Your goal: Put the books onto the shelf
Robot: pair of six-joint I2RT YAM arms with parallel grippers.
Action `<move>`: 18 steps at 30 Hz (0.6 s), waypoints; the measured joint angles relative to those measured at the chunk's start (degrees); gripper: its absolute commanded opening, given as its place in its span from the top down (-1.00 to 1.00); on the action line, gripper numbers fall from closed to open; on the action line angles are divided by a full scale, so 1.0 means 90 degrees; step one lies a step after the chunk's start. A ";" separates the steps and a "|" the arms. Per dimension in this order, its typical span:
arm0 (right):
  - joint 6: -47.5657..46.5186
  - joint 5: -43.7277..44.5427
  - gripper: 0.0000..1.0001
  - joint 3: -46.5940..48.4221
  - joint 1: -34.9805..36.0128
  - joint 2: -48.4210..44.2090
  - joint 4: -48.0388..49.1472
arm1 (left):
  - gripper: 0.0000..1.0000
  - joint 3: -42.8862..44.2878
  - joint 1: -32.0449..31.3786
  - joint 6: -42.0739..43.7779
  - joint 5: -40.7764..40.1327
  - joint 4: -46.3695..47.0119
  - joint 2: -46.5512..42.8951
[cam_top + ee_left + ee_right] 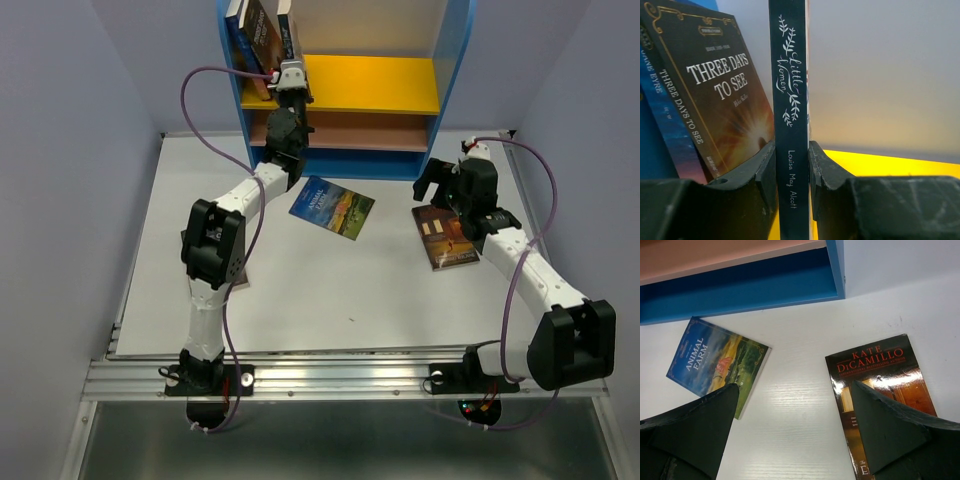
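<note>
Little Women (790, 100) is upright at the shelf's (455, 60) yellow upper board (380, 85), pinched by the narrow left jaws, beside the leaning Three Days to See (725, 100) and Jane Eyre (665, 125). Animal Farm (332, 207) and a Kate DiCamillo book (445, 240) lie unshelved on the worktop (330, 300), and the right jaws hang wide and empty above them.

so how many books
5: Jane Eyre, Three Days to See shelved; Little Women in left fingers; Animal Farm, Kate DiCamillo book on table. Left arm may hide another.
</note>
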 measured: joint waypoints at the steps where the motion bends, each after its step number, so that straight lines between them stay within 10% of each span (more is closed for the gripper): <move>1: -0.0012 0.0000 -1.00 0.0005 0.0000 0.0002 0.0000 | 0.71 0.0000 0.0022 -0.0034 -0.0049 0.0036 0.0017; 12: -0.0090 -0.0002 -1.00 0.0066 0.0000 0.0002 -0.0019 | -0.08 0.0002 0.0126 -0.0070 -0.0495 0.0505 0.0299; 18: -0.0114 -0.0044 -1.00 0.0066 0.0000 0.0002 -0.0027 | -0.16 -0.0015 0.0126 -0.0146 -0.0532 0.0510 0.0299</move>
